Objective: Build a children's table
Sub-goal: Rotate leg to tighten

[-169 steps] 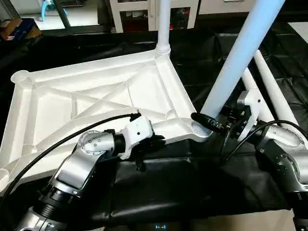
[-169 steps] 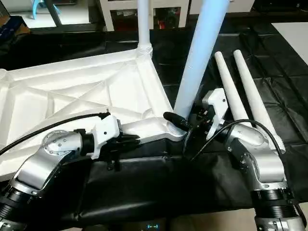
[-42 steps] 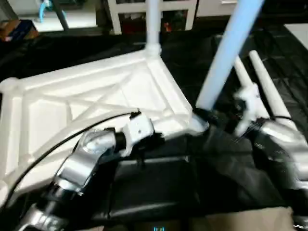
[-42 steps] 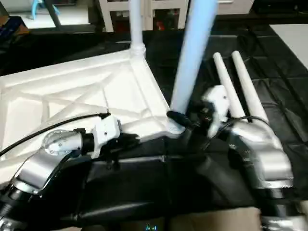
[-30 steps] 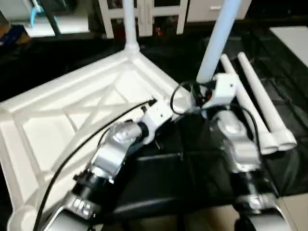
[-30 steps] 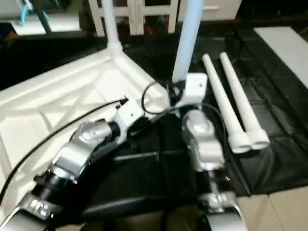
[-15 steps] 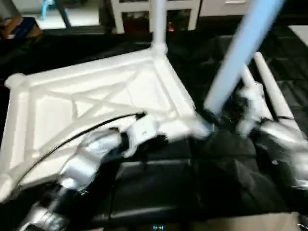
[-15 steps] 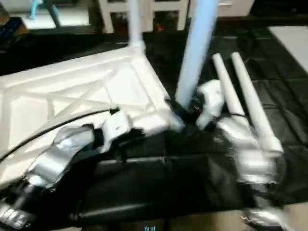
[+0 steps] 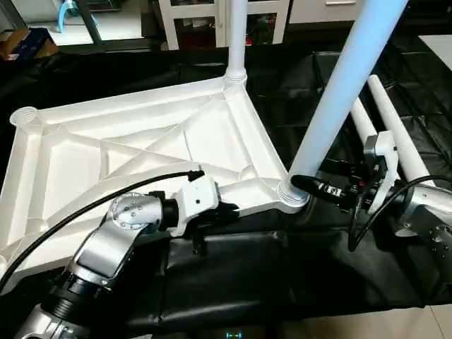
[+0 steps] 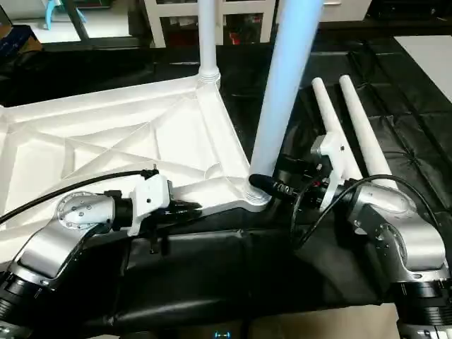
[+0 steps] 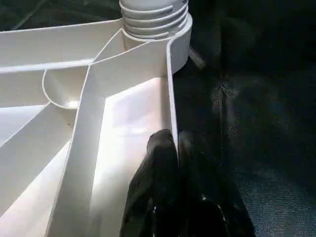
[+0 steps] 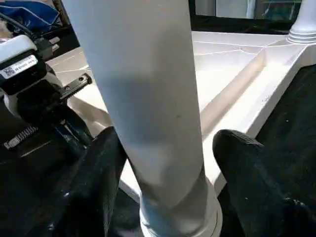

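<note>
The white table top (image 9: 141, 141) lies upside down, its X ribs facing up. One leg (image 9: 236, 35) stands in the far corner socket. A second leg (image 9: 339, 92) stands in the near right socket (image 9: 291, 198). Two loose legs (image 9: 395, 127) lie on the cloth to the right. My left gripper (image 9: 227, 209) is shut on the top's near rim (image 11: 170, 98), a finger on each side of the thin wall. My right gripper (image 9: 300, 185) is open around the base of the near leg (image 12: 148, 98). One of its fingers (image 12: 247, 168) stands clear of the tube.
Black cloth (image 9: 282, 268) covers the work surface. A white shelving unit (image 9: 191, 21) stands at the back and a cardboard box (image 9: 21, 42) at the far left. A white sheet (image 10: 431, 56) lies at the far right. Pale floor shows along the near edge.
The head camera swung about and has settled again. My right gripper's fingers have spread wider around the leg's base. The left gripper keeps its pinch on the rim.
</note>
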